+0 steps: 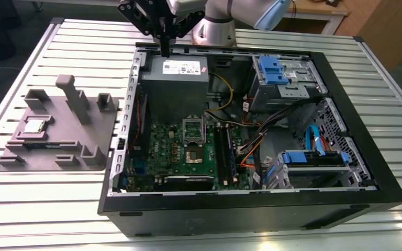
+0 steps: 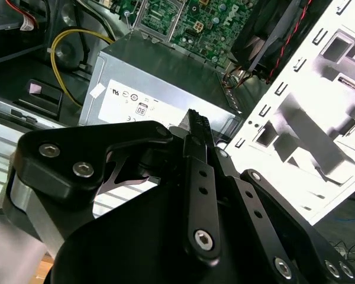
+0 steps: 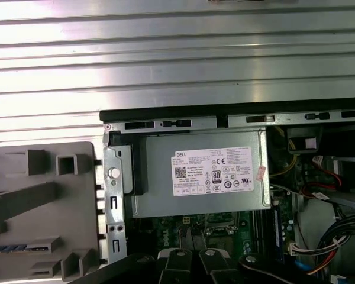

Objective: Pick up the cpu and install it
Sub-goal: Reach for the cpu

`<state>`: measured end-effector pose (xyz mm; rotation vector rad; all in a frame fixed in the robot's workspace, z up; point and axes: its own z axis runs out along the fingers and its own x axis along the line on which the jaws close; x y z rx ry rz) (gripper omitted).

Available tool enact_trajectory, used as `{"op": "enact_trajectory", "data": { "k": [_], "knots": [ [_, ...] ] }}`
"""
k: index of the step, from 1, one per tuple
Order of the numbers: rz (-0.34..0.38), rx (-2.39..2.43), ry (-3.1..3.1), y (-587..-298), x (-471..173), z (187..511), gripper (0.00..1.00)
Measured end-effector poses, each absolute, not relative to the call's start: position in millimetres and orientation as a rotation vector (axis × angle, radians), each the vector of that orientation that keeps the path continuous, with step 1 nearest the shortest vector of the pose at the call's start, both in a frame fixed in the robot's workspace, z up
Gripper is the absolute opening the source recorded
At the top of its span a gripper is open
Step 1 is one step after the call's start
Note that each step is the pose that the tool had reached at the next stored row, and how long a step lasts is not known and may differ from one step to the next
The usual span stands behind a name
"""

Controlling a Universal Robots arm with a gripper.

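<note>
Tool [image 2: 196,121]: black linkages closest to the lens in both wrist views. Fingers pressed together, nothing between them. In the exterior view it hangs over the far rim of the computer case [image 1: 257,206], just above the back edge of the gray power box [image 1: 176,86].

Left to right, exterior view:
- Gray holder [image 1: 82,141] on the slatted tabletop [image 1: 47,209], well apart from the tool, to its left in this view and nearer the camera. The cpu [image 1: 33,126] lies flat in a recess of the holder, shiny top up, untouched.
- Case, lid off. Power box directly under the tool. Board socket [image 1: 191,140] past the power box on the camera side of the tool. It looks empty, with its frame raised.
- Blue drive cages [image 1: 278,70] to the tool's right in this view.

Judgement: pick-up not yet begun; the tool is over the case, not over the holder.

Doing this step well, as I read it:
- Spread the fingers wider than the chip before descending.
- Come down square over the recess.
- Clear the holder's upright posts.
- Grip on the thin rim only.
- Keep the chip level; a tilted grasp would likely foul the seating in the socket.
</note>
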<state>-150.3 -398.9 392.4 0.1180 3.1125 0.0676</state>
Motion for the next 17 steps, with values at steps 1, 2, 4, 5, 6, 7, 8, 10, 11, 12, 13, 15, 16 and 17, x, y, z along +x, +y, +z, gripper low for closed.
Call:
{"op": "enact_trajectory", "data": {
  "k": [1,2,4,5,6,7,8,10,11,12,13,15,16,17],
  "knots": [
    [0.068,0.118,3.113,-398.9,-150.6,392.3,0.10],
    [0.068,0.118,3.113,-398.9,-150.9,392.3,0.10],
    [0.068,0.118,3.112,-398.9,-151.5,392.1,0.10],
    [0.068,0.118,3.112,-398.9,-151.7,392.0,0.10],
    [0.068,0.118,3.113,-398.9,-152.0,392.0,0.10],
    [0.068,0.118,3.112,-398.9,-152.3,391.9,0.10],
    [0.068,0.118,3.113,-398.9,-152.6,391.9,0.10],
    [0.068,0.118,3.113,-398.9,-152.9,391.8,0.10],
    [0.068,0.118,3.113,-398.9,-153.1,391.7,0.10],
    [0.068,0.118,3.113,-398.9,-153.2,391.7,0.10],
    [0.068,0.118,3.113,-398.9,-154.3,391.1,0.10],
    [0.068,0.118,3.113,-398.9,-154.9,390.4,0.10],
    [0.068,0.118,3.113,-398.9,-155.0,390.3,0.10],
    [0.068,0.118,3.113,-398.9,-155.1,390.3,0.10]
  ]
}}
